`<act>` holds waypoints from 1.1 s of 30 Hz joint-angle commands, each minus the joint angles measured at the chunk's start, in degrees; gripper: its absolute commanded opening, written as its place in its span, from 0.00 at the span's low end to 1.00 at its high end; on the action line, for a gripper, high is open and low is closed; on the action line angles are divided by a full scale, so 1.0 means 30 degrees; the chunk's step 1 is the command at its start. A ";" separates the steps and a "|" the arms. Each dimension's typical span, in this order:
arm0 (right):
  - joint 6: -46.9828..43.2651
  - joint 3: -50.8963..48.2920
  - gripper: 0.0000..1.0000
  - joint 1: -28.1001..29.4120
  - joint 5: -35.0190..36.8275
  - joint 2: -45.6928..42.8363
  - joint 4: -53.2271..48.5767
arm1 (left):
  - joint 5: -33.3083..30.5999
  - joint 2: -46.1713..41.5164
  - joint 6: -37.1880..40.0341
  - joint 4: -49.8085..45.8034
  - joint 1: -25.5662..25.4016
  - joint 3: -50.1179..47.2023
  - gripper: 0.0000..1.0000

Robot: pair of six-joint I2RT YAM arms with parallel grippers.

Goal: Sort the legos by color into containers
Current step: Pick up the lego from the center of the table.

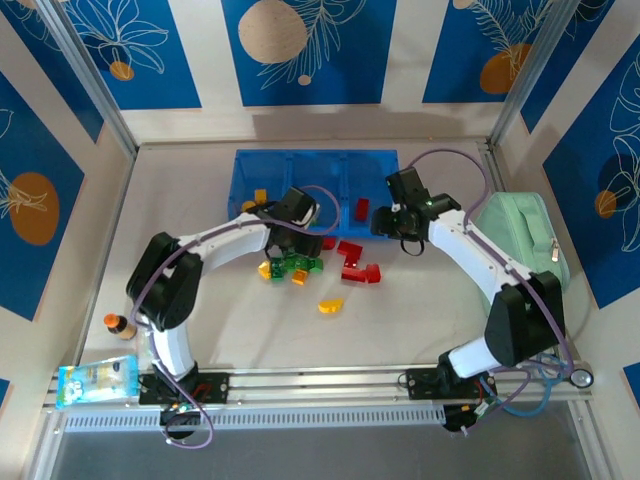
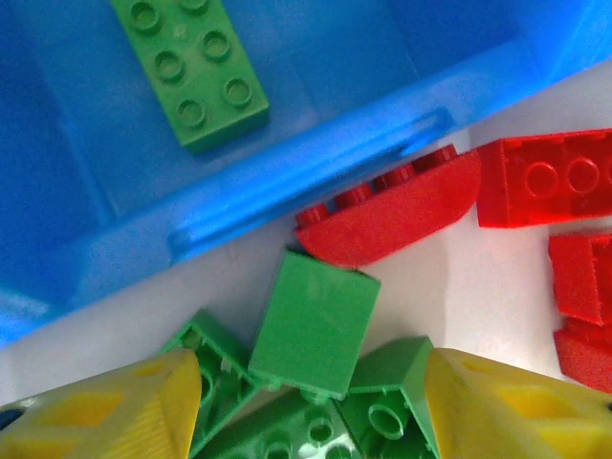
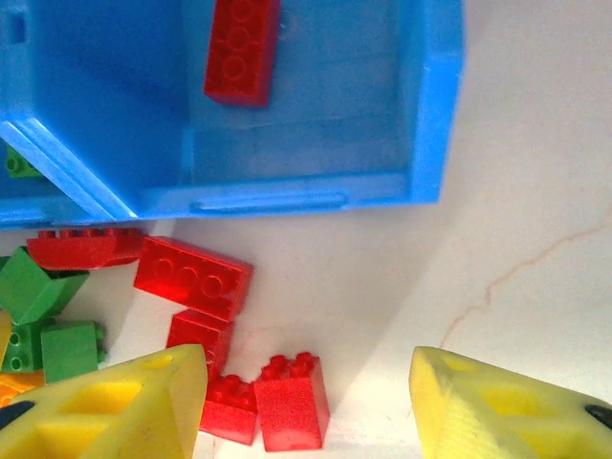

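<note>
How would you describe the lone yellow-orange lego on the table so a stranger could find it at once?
Start at the blue tray at the far side of the table. Move toward the arm bases, past the pile of green and red legos. The yellow-orange lego lies alone beyond the pile, nearest the arm bases, touching nothing.

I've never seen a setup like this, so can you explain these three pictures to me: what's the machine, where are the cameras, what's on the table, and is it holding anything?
Two robot arms are bolted to the table's near edge. The overhead picture shows both; the other two come from cameras on each wrist, with that gripper's yellow fingers at the bottom. The left gripper hovers over green bricks; the right gripper hovers near red bricks. Both are open, holding nothing. A blue tray with compartments already holds a green brick and a red brick. Beside it lies a mint-green case.
</note>
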 commanded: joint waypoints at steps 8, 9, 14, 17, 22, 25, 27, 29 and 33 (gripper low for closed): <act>0.0508 -0.2336 0.57 -0.1057 -0.1077 -0.2259 0.0747 | 0.0178 0.1759 0.1250 -0.1109 -0.0152 0.1316 0.63; 0.0510 -0.2436 0.57 -0.1087 -0.1142 -0.2327 0.0776 | 0.0150 0.1909 0.1269 -0.1156 -0.0138 0.1396 0.63; 0.0573 -0.2723 0.56 -0.1146 -0.1212 -0.2539 0.0937 | 0.0196 0.2463 0.1301 -0.1226 -0.0239 0.1785 0.62; 0.0611 -0.2841 0.55 -0.1155 -0.1295 -0.2576 0.1069 | 0.0084 0.2682 0.1333 -0.1314 -0.0394 0.1875 0.60; 0.0710 -0.3143 0.54 -0.1155 -0.1315 -0.2641 0.1243 | -0.0413 0.2717 0.1427 -0.1573 -0.0751 0.1796 0.52; 0.0772 -0.3378 0.53 -0.1160 -0.1401 -0.2710 0.1420 | -0.0665 0.2646 0.1458 -0.1727 -0.0938 0.1794 0.45; 0.0795 -0.3426 0.53 -0.1153 -0.1452 -0.2709 0.1450 | -0.0727 0.2632 0.1487 -0.1837 -0.1058 0.1794 0.43; 0.0831 -0.3489 0.53 -0.1159 -0.1452 -0.2760 0.1420 | -0.0937 0.2546 0.1491 -0.2058 -0.1167 0.1880 0.40; 0.0831 -0.3717 0.52 -0.1146 -0.1365 -0.3153 0.1450 | -0.1163 0.1651 0.1256 -0.2376 -0.1162 0.1983 0.34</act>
